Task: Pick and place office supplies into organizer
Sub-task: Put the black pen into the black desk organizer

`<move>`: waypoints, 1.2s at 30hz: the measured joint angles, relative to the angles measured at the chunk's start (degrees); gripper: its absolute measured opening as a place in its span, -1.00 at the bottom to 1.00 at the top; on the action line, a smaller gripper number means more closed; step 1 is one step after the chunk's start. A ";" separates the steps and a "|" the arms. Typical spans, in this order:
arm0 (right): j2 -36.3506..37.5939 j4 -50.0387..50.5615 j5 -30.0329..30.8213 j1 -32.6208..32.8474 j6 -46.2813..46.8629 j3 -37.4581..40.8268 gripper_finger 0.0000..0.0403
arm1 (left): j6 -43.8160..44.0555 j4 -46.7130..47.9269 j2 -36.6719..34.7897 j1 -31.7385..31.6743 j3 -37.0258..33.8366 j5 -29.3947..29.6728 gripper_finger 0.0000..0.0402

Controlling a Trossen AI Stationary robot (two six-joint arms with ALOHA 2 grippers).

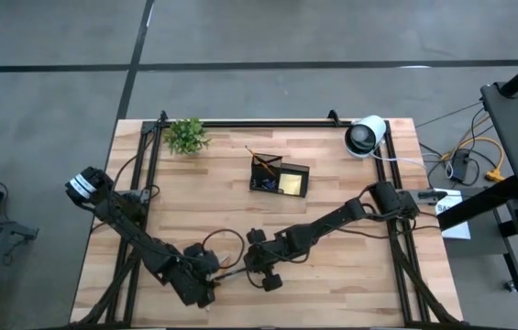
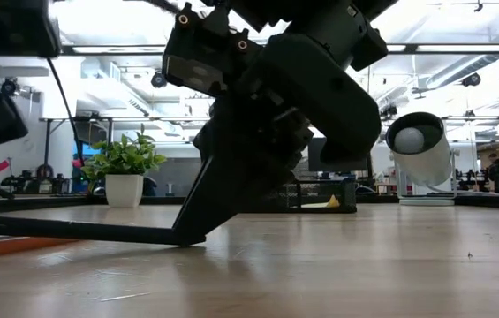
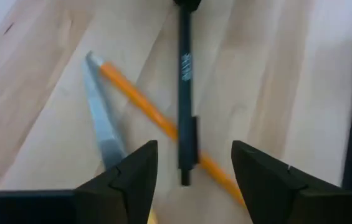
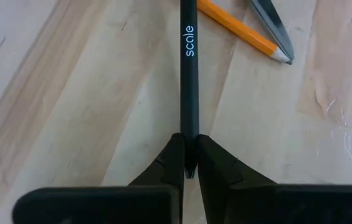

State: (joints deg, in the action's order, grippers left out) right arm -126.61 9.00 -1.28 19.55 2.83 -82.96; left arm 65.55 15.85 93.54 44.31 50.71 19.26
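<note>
Clamped in the right gripper point(image 4: 190, 163), a slim black pen point(image 4: 189, 68); left gripper point(image 3: 194, 168) spread apart over it and an orange pencil point(image 3: 139, 102), mid-bench near the front edge.

Light wood table point(image 4: 70, 93), planks with visible grain and a soft sheen. The pen point(image 4: 189, 68) looks matt black with pale lettering. The pencil point(image 4: 241, 29) wears glossy orange paint, bare wood at its tip. Scissor blades point(image 3: 103, 127) read as smooth grey metal. The organizer point(image 1: 280, 176) shows black mesh.
</note>
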 joint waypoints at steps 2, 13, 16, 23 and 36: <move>0.00 -0.01 0.00 0.00 0.18 0.00 -0.93 | 0.03 -0.61 0.02 0.00 -1.11 -0.57 -0.06; -0.04 -0.90 1.46 -0.13 0.24 0.00 -0.93 | -0.44 -9.57 1.29 -0.37 -5.82 -1.07 -0.06; -0.04 -0.90 1.46 -0.15 0.34 0.00 -0.93 | -2.00 -10.46 2.86 -0.52 -5.54 -1.78 -0.09; -0.04 -1.11 1.46 -0.13 2.81 0.00 -0.92 | -3.81 -10.57 2.78 -1.40 -5.74 -1.83 -0.48; 2.04 0.64 2.13 -0.31 7.28 -0.21 -0.72 | -19.83 6.58 -3.70 -6.88 -4.04 -3.33 -0.85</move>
State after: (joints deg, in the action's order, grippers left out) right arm -124.57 9.64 0.85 19.25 10.11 -83.17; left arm 45.72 22.44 89.84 37.43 46.67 15.93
